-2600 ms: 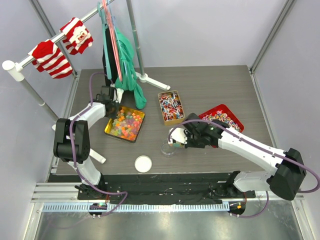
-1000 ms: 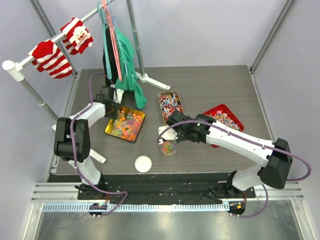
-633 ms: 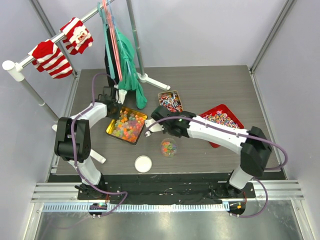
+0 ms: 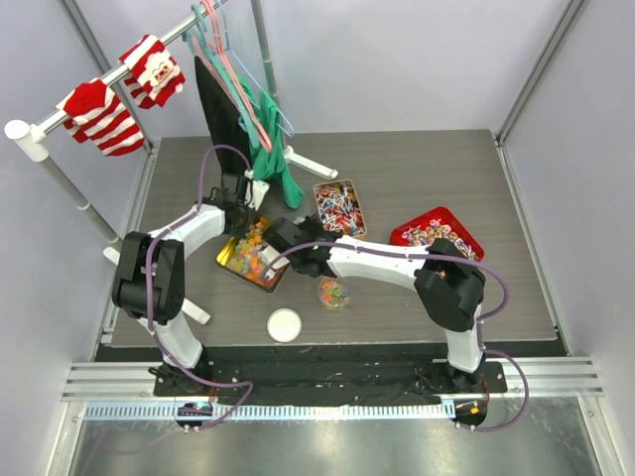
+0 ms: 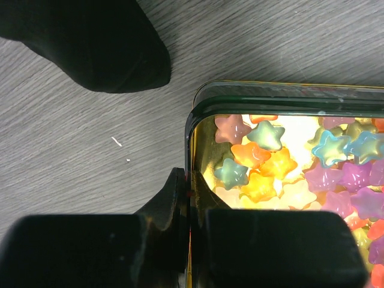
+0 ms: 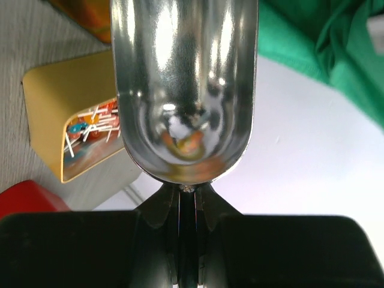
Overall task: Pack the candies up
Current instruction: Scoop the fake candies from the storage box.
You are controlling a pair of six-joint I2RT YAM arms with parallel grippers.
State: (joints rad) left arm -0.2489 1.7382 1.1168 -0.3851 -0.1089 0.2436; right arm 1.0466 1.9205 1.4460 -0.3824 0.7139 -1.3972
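The candies are star-shaped gummies (image 5: 264, 162) in a gold tray (image 4: 236, 261) at the left of the table; its rim (image 5: 191, 129) fills the left wrist view. My left gripper (image 4: 241, 220) is shut on the tray's far rim (image 5: 191, 192). My right gripper (image 4: 282, 241) hovers over the tray's right side, shut on the handle (image 6: 187, 198) of the silver scoop (image 6: 183, 90), whose bowl is empty. A clear cup (image 4: 334, 293) holding some gummies stands to the right of the tray.
A yellow tin of lollipops (image 4: 339, 208) (image 6: 72, 138) and a red tray of wrapped sweets (image 4: 437, 233) lie to the right. A white lid (image 4: 284, 324) lies near the front edge. A clothes rack with a green garment (image 4: 268, 129) and striped socks (image 4: 99, 114) stands behind.
My right arm has swung left from the clear cup to over the gold tray, carrying the scoop. The gold tray has shifted and turned under my left gripper. The hanging clothes have swung.
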